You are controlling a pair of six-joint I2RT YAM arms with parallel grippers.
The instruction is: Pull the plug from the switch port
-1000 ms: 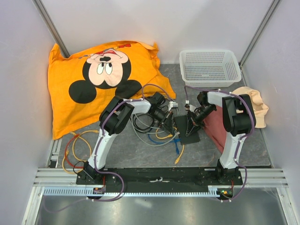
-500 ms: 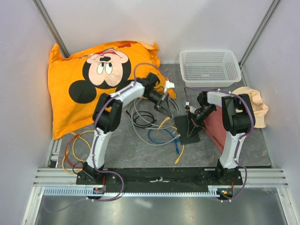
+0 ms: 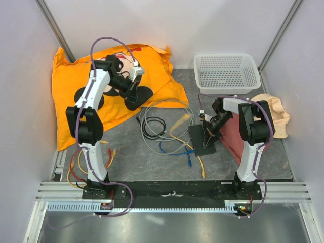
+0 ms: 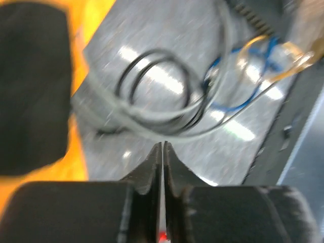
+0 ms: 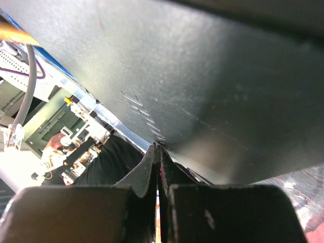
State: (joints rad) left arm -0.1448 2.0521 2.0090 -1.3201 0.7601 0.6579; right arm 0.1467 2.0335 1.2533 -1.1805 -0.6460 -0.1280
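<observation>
Grey worktop (image 3: pixel 132 163), white walls all round, and your switch (image 3: pixel 201 143) lies flat on it. Your right fingers (image 5: pixel 144 169) are pinched together, tips right at the switch's edge. Your left fingers (image 4: pixel 149 169) are clamped shut too, well left of the switch over the orange pillow (image 3: pixel 71 121). Loose cables (image 3: pixel 164 129) sit just left of the switch.

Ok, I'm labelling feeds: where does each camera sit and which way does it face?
Top external: above and behind the bases, looking down on the grey table; both arms show.
Left wrist: on the left arm, facing coiled grey and black cables beside the orange cushion; shut jaws.
Right wrist: close against the flat matte-black switch; shut jaws.
Shared: top and left wrist show the cables.
</observation>
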